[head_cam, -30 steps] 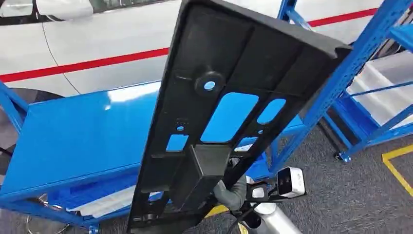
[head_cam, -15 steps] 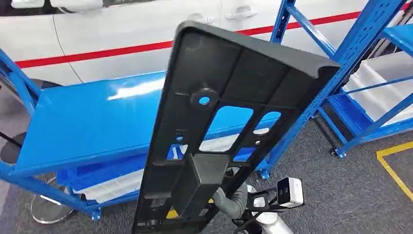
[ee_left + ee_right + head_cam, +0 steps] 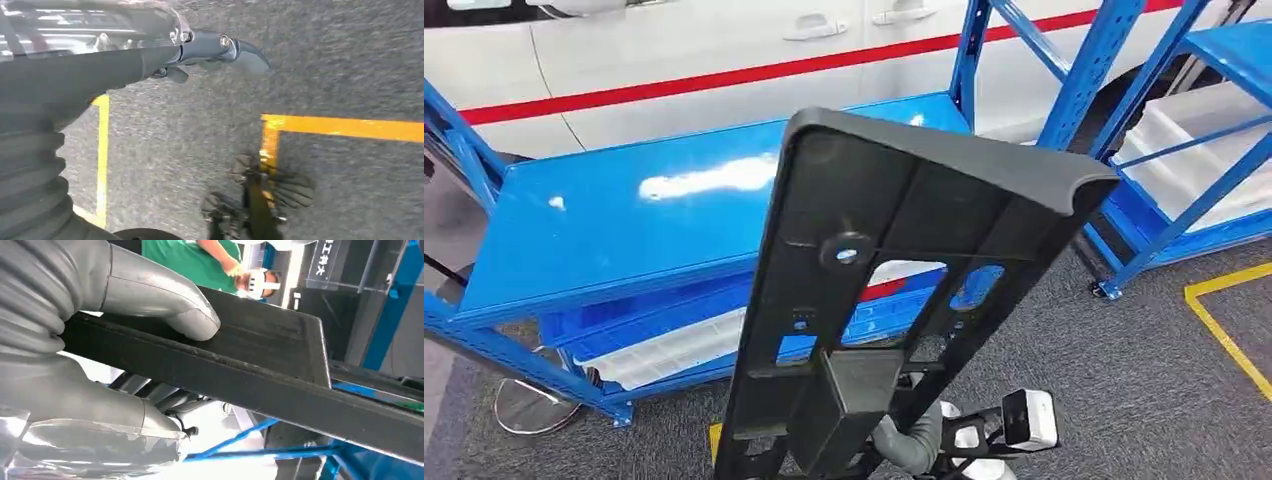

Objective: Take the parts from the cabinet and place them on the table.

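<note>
A long black plastic panel (image 3: 894,290) with cut-out slots and a boxy block on its back stands tilted in front of me in the head view, hiding much of the scene. My right hand (image 3: 907,440) grips it at its lower end. In the right wrist view the grey thumb (image 3: 170,300) presses on the panel's flat edge (image 3: 250,375). The blue table (image 3: 614,230) lies beyond the panel, its top bare. My left hand (image 3: 205,47) hangs over the grey floor with its fingers stretched out and nothing in it.
A white car (image 3: 674,60) with a red stripe stands behind the table. Blue shelving racks (image 3: 1164,160) with white bins rise at the right. White bins (image 3: 674,345) lie under the table. Yellow lines (image 3: 1229,325) mark the carpet. A person in green (image 3: 192,260) stands nearby.
The camera has moved: the table and racks have shifted in the picture and more of the table top shows. The panel sits lower in the picture, still held by my right hand.
</note>
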